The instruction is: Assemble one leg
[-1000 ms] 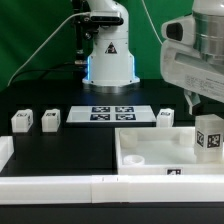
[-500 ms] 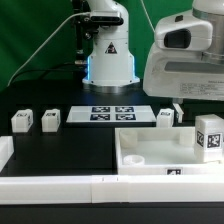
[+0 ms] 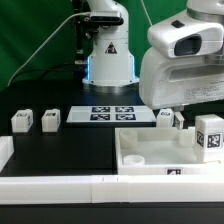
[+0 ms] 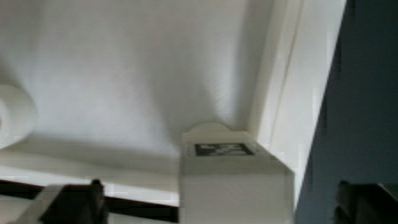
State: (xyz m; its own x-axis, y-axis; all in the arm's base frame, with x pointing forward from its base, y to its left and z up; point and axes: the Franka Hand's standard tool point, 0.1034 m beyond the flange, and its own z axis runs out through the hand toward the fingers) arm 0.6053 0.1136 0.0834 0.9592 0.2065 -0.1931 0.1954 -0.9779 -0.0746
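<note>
The arm (image 3: pixel 185 60) is over the back edge of the panel (image 3: pixel 150 150), no lower than a second ago. The leg (image 3: pixel 209 135) is standing untouched just inside the panel's rim. The gripper (image 4: pixel 222 205) is hanging spread wide and empty above it, probably lining up a grasp.

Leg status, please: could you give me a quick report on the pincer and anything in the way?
Pincer open, holding nothing. Leg sits between its fingers, by the white panel rim, not yet gripped. No obstruction visible.
</note>
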